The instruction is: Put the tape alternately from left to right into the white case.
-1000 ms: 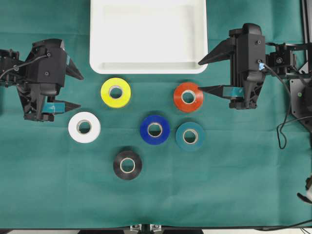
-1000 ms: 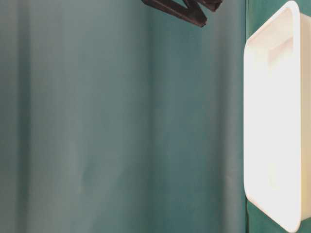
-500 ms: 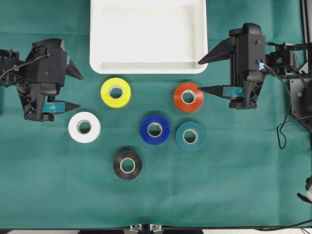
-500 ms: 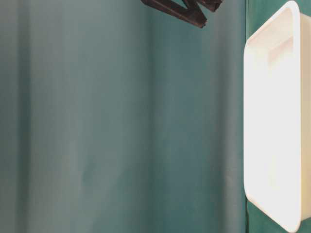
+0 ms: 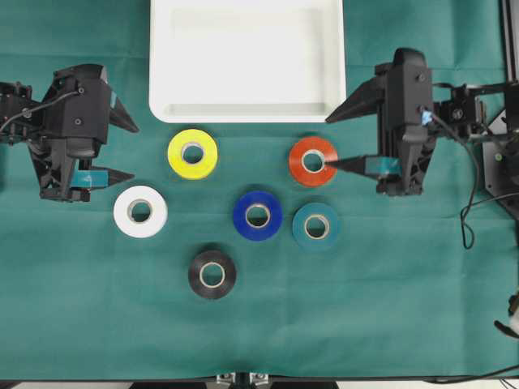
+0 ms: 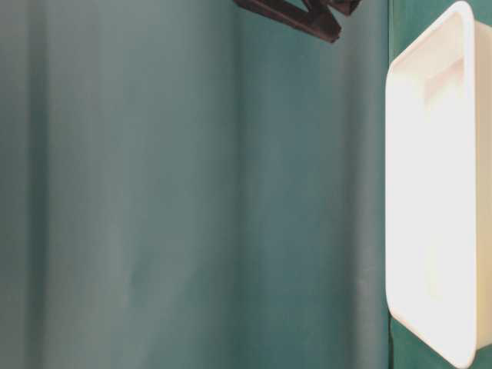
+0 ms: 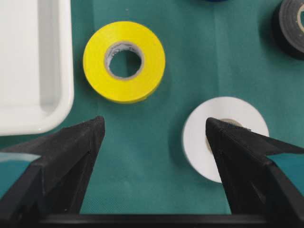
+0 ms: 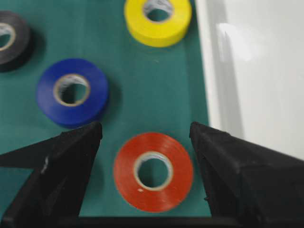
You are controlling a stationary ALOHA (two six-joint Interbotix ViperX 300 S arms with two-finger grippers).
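Claws both gape empty: right claw (image 5: 330, 142) beside red-orange roll (image 5: 313, 161), left claw (image 5: 130, 151) near white roll (image 5: 140, 211).

My right gripper (image 8: 145, 137) is spread wide, its dark fingers (image 8: 52, 166) framing a red-orange roll (image 8: 153, 172) at lower centre. I see a blue roll (image 8: 72, 92) left, black roll (image 8: 13, 40) upper left, yellow roll (image 8: 158, 19) top, white case (image 8: 251, 71) right.

The desk (image 5: 405, 308) is covered with green cloth. The white case (image 5: 247, 109) and six rolls lie on it: the red-orange roll (image 5: 313, 161) just before the right hand (image 5: 331, 141), the white roll (image 5: 140, 211) near the left hand (image 5: 130, 151). The yellow (image 5: 192, 153), blue (image 5: 258, 215), teal (image 5: 316, 226) and black (image 5: 212, 275) rolls lie between the hands.
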